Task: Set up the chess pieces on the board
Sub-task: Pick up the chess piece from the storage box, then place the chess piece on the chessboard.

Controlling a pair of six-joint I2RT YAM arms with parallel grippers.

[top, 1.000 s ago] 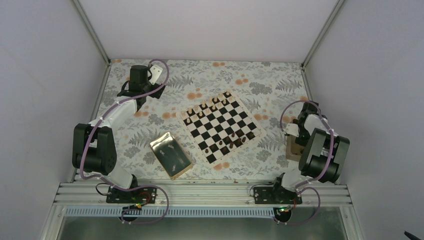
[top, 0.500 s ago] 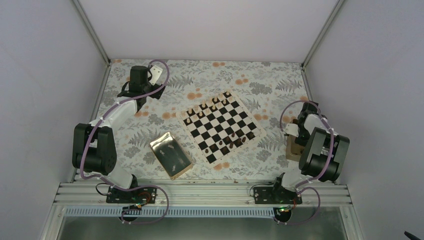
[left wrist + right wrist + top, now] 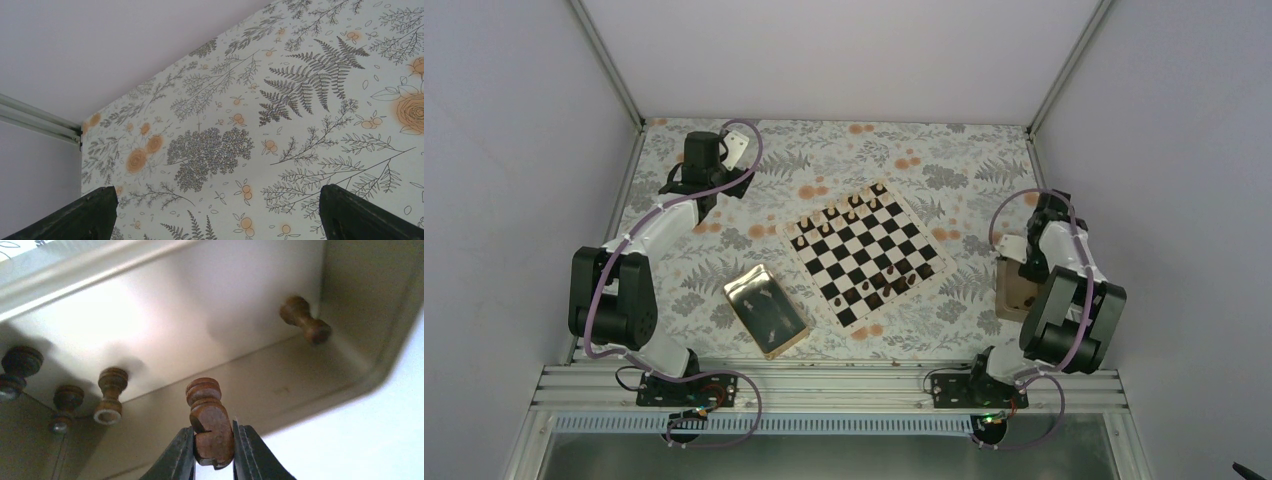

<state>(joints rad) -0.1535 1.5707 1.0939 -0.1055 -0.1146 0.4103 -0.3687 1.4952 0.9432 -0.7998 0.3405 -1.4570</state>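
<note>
The board (image 3: 920, 225) lies slanted mid-table, with light chess pieces (image 3: 826, 224) along its far-left rows and dark ones (image 3: 890, 281) along its near-right rows. My right gripper (image 3: 213, 436) is shut on a dark brown chess piece (image 3: 210, 417) that looks like a knight, held just above the floor of a tan open box (image 3: 280, 385). Several more dark pieces (image 3: 306, 326) lie in that box. In the top view the right gripper (image 3: 1024, 264) hangs over the box (image 3: 1016, 292). My left gripper (image 3: 220, 205) is open over bare tablecloth at the far left (image 3: 708, 160).
A shiny gold tray (image 3: 766, 310) holding a few small pieces sits left of the board near the front edge. The box stands close to the right wall. Enclosure walls and frame posts ring the floral tablecloth.
The right jaws have closed on the dark piece in the box, and the right wrist has shifted slightly away from the board, uncovering more of the box. The left arm has not moved.
</note>
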